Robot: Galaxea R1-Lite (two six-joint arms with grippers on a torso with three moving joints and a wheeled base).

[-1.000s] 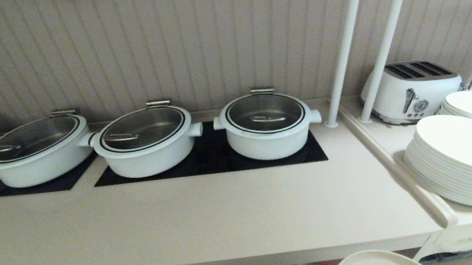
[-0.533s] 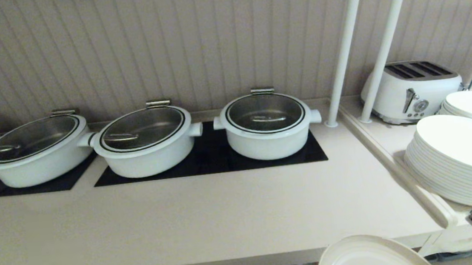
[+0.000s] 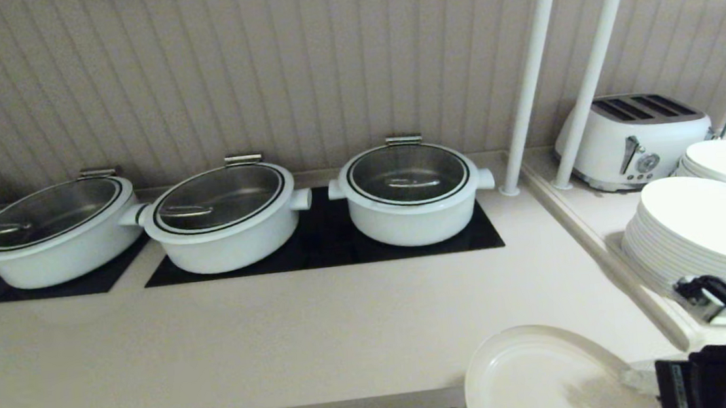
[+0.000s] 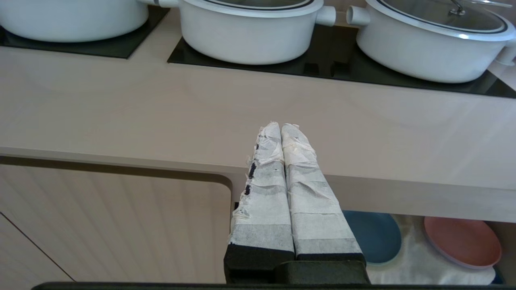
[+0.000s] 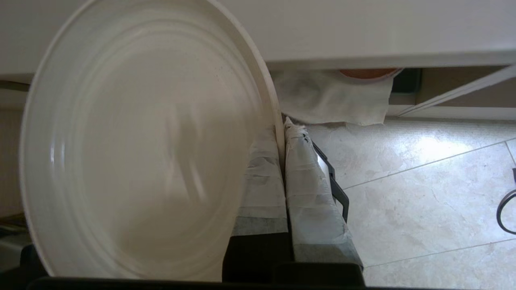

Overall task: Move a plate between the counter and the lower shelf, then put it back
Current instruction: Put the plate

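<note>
Nearest you, the right gripper (image 5: 282, 133) is clamped on the rim of the plate (image 3: 536, 379), its taped fingers (image 5: 306, 177) pinching the edge from both sides. In the head view the plate sits at the lower right, its far rim overlapping the front edge of the counter (image 3: 284, 349), its near part cut off by the frame. The left gripper (image 4: 281, 129) hangs in front of the counter's thick front edge, its two taped fingers pressed together on nothing.

Below that edge you see the lower shelf (image 4: 407, 257) with its white cloth, a blue plate (image 4: 377, 235) and a pink plate (image 4: 463, 241) lying on it side by side.

On the counter, the strip between the front edge and the black panels (image 3: 340, 245) is bare along its whole length. Behind it stand the lidded white pots (image 3: 409, 190) in a row on the panels. To the right, a raised lip (image 3: 611, 261) bounds the counter; beyond it lie stacked white plates (image 3: 708, 239), one white pole (image 3: 532, 71) and a toaster (image 3: 633, 137) against the ribbed wall.
</note>
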